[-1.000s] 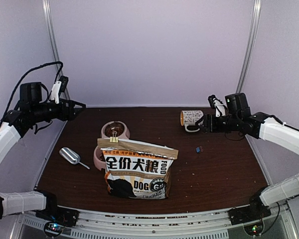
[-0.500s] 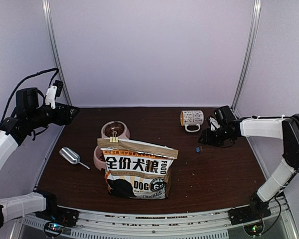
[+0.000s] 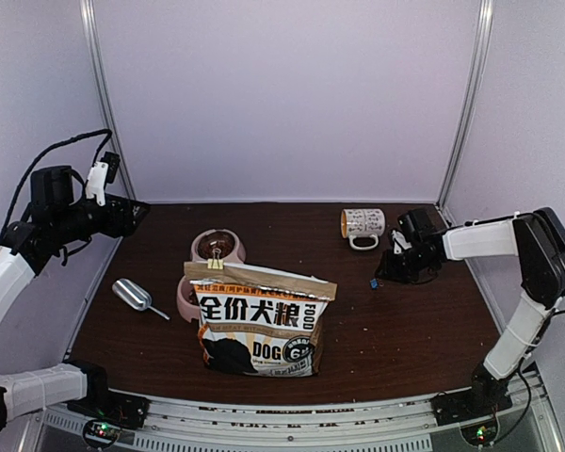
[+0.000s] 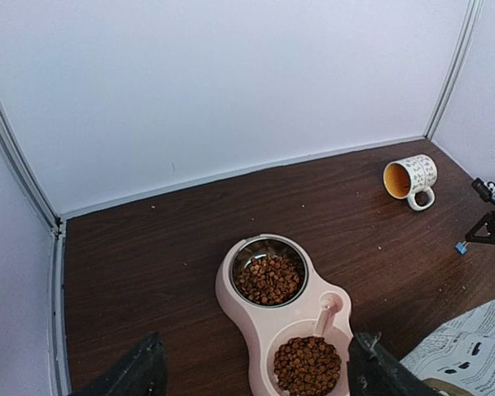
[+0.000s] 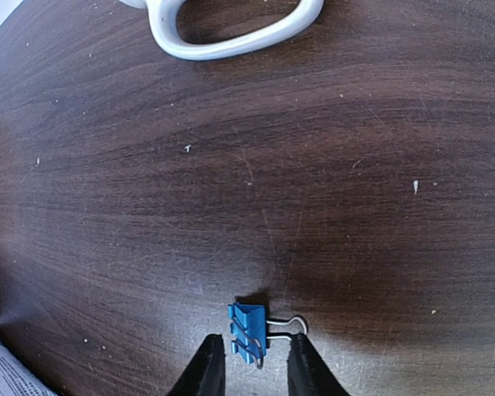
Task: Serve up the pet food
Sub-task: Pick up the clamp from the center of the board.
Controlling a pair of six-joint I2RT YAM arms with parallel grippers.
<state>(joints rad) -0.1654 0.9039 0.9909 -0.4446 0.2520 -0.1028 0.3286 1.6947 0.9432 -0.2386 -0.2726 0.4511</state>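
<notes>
- My left gripper point(image 4: 257, 356) hangs released above the pink double bowl point(image 4: 229, 304), whose two cups both hold pet food point(image 4: 268, 279).
- My right gripper point(image 5: 255, 367), unclenched, flanks a blue binder clip point(image 5: 247, 323) on the table point(image 5: 371, 165).

You see dark brown pet food point(image 4: 268, 279), a pink double bowl point(image 4: 252, 326), a kraft-brown bag point(image 3: 259, 320) with black-and-white lettering, a silver scoop point(image 3: 132, 295), a white, dark-speckled mug point(image 4: 412, 175) with an orange inside, a blue binder clip point(image 5: 249, 328) and a dark brown wood-grain surface point(image 5: 355, 206).
</notes>
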